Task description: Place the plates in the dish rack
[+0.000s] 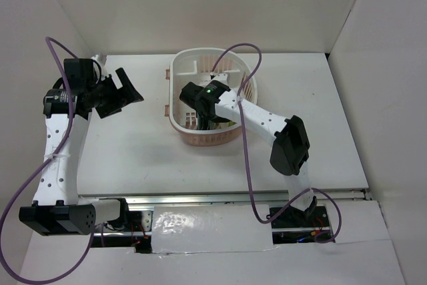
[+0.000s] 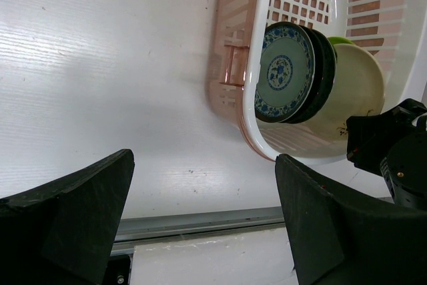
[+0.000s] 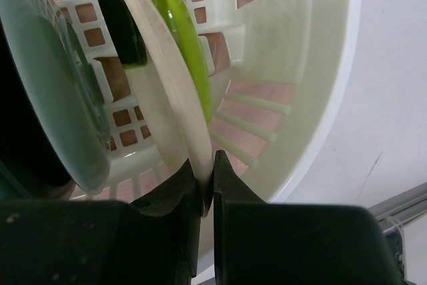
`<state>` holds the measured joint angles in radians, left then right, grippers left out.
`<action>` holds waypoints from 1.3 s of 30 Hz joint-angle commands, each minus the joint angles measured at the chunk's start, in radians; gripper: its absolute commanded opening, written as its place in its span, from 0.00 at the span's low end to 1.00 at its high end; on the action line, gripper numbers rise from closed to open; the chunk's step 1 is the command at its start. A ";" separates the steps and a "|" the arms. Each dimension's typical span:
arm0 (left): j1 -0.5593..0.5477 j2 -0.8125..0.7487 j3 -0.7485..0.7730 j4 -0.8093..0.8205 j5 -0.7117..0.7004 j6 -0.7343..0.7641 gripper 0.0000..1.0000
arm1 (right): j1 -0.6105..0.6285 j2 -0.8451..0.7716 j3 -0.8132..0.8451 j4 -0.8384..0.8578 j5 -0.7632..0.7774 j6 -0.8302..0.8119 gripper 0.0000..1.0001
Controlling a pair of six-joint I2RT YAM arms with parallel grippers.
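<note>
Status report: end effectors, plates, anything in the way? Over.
Left end effector open, outside dish rack. Right end effector shut on tan plate rim, inside rack. Patterned plate, black plate, green plate standing alongside; no obstruction seen.

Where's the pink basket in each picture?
Top view: basket in the centre, toward the back, right arm reaching in.
Left wrist: basket upper right.
Right wrist: basket fills the picture, seen from inside.
Shared landmark: cream plate, in both wrist views; too hidden to pick out from above.
</note>
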<state>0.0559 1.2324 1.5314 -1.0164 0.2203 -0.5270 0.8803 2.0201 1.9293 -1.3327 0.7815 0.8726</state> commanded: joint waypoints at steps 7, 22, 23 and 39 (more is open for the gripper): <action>0.005 -0.033 0.006 0.022 -0.004 0.007 0.99 | 0.032 -0.015 -0.001 0.012 -0.045 0.019 0.00; 0.007 -0.037 0.006 0.015 -0.015 0.013 0.99 | 0.034 0.008 -0.020 0.020 -0.064 0.028 0.00; 0.007 -0.039 0.006 0.016 -0.015 0.013 0.99 | 0.034 0.008 -0.020 0.015 -0.064 0.029 0.00; 0.007 -0.039 0.010 0.018 -0.007 0.012 0.99 | 0.036 0.005 0.059 -0.014 -0.057 0.019 0.33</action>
<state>0.0566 1.2179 1.5314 -1.0172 0.2104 -0.5262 0.9020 2.0209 1.9457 -1.3293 0.7116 0.8772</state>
